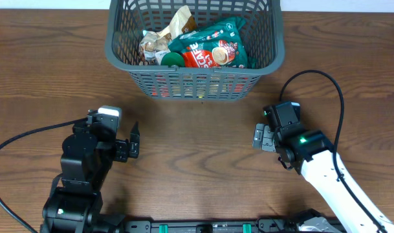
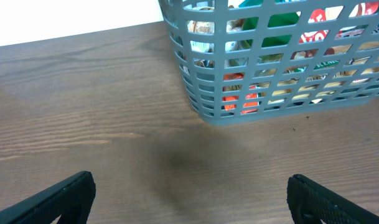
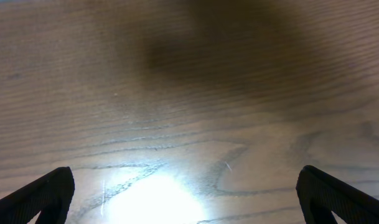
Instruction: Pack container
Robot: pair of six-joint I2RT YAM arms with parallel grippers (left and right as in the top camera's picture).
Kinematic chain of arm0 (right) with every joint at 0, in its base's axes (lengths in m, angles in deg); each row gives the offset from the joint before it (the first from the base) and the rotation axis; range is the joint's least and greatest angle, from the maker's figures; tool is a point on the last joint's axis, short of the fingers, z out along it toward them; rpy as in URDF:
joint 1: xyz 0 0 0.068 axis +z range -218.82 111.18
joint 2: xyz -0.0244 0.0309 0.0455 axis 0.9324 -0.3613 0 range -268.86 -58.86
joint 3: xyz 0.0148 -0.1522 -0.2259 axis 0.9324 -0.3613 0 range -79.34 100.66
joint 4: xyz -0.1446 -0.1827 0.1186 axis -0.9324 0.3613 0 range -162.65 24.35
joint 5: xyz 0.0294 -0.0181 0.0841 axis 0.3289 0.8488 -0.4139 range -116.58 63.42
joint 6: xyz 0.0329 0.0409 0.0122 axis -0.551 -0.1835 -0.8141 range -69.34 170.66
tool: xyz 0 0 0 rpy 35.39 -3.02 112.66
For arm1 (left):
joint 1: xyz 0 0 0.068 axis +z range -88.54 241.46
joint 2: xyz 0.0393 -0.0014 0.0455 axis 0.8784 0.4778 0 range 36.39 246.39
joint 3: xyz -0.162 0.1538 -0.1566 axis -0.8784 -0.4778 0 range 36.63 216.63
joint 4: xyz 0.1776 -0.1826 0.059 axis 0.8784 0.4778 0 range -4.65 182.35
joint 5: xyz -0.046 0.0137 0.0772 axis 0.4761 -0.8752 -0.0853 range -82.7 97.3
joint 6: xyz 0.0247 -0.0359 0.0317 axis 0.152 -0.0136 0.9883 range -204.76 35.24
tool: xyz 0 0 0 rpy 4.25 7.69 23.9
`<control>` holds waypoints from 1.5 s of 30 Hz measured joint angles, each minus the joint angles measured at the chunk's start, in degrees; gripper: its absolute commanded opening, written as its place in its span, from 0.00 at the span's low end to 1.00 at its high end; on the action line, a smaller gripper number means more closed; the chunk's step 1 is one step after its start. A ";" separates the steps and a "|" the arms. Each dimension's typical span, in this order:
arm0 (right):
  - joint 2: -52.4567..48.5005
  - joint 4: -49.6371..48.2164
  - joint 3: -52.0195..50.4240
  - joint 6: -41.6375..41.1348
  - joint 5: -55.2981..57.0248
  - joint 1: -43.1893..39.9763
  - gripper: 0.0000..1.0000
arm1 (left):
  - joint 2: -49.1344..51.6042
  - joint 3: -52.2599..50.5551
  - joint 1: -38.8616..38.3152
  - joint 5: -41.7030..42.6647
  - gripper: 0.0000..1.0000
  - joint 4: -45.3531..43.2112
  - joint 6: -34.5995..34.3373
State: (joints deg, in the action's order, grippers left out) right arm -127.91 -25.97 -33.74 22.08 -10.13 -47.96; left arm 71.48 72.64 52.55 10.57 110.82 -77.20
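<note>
At the far edge of the brown wooden table [image 1: 197, 162] sits the large dark grey lattice plastic basket [image 1: 195, 84], holding crinkly snack packets [image 1: 213, 48]. Left claw [image 1: 135, 141] and right claw [image 1: 257, 138] hang spread and empty, near it. A careless reach could snag its mesh, dragging it.

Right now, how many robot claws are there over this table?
2. The left gripper is open over the bare table, off the container's left front corner. The right gripper is open off its right front corner. No others seem hidden.
</note>
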 measured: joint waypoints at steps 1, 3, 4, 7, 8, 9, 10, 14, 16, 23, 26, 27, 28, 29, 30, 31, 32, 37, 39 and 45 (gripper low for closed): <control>0.09 -0.02 0.00 -0.13 0.20 0.00 0.99 | 0.00 0.00 0.00 0.00 0.98 -0.02 0.00; 0.11 0.00 0.00 -0.26 0.55 0.00 0.99 | -0.02 0.00 0.00 0.00 0.99 -0.02 0.00; 0.11 -0.02 0.00 -0.37 0.59 0.00 0.99 | -0.02 0.00 0.00 0.00 0.99 -0.02 0.00; 0.11 0.00 0.00 -0.57 0.96 0.00 0.99 | -0.02 0.00 0.00 0.00 0.99 -0.02 0.00; 0.11 -0.02 0.00 -0.57 0.98 0.00 0.99 | -0.02 0.00 0.00 -0.02 0.99 -0.02 0.00; 0.11 -0.02 0.00 -0.57 1.03 0.00 0.99 | -0.02 0.00 0.00 0.00 0.99 -0.02 0.00; 0.11 -0.02 0.00 -0.59 1.07 0.00 0.99 | 0.00 0.00 0.00 0.00 0.98 -0.02 0.00; 0.11 -0.02 0.00 -0.59 1.16 0.00 0.99 | -0.02 0.00 0.00 0.00 0.99 -0.02 0.00; 0.11 -0.02 0.00 -0.59 1.16 0.00 0.99 | -0.02 0.00 0.00 0.00 0.99 0.00 0.00; 0.11 0.00 0.00 -0.59 1.18 0.00 0.99 | -0.02 0.00 0.00 0.00 0.98 -0.02 0.00; 0.52 0.17 0.00 -0.59 2.14 -0.07 0.99 | -0.02 0.00 0.00 0.00 0.99 -0.02 0.00; 1.09 0.33 -0.04 -0.57 2.97 -0.22 0.99 | -0.02 0.00 0.00 0.00 0.99 -0.02 0.00; 2.14 0.46 -0.07 -0.57 3.58 -0.66 0.99 | -0.02 0.00 0.00 0.00 0.99 0.00 0.00; 3.04 0.48 -0.07 -0.57 3.98 -0.98 0.99 | -0.02 0.00 0.00 0.00 0.98 -0.02 0.00; 4.79 0.66 -0.07 -0.59 4.46 -1.70 0.99 | -0.02 0.00 0.00 0.00 0.99 0.00 0.00; 6.32 0.94 -0.07 -0.57 4.90 -2.16 0.99 | -0.02 0.00 0.00 0.00 0.98 -0.02 0.00; 8.20 1.44 -0.07 -0.57 5.27 -2.80 0.99 | -0.02 0.00 0.00 0.00 0.99 -0.02 0.00; 18.43 4.15 -0.09 -0.44 6.45 -6.23 0.99 | -0.02 0.00 0.00 0.00 0.99 -0.02 0.00; 22.88 3.98 -0.74 1.25 6.14 -7.26 0.99 | -0.02 0.00 0.00 0.00 0.99 -0.02 0.00; 37.68 0.33 -7.67 12.46 0.87 -9.90 0.99 | -0.02 0.00 0.00 0.00 0.99 -0.04 0.00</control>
State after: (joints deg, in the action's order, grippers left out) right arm -90.23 -25.65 -41.41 34.54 -9.26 -57.86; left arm 71.46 72.64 52.55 10.57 110.78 -77.20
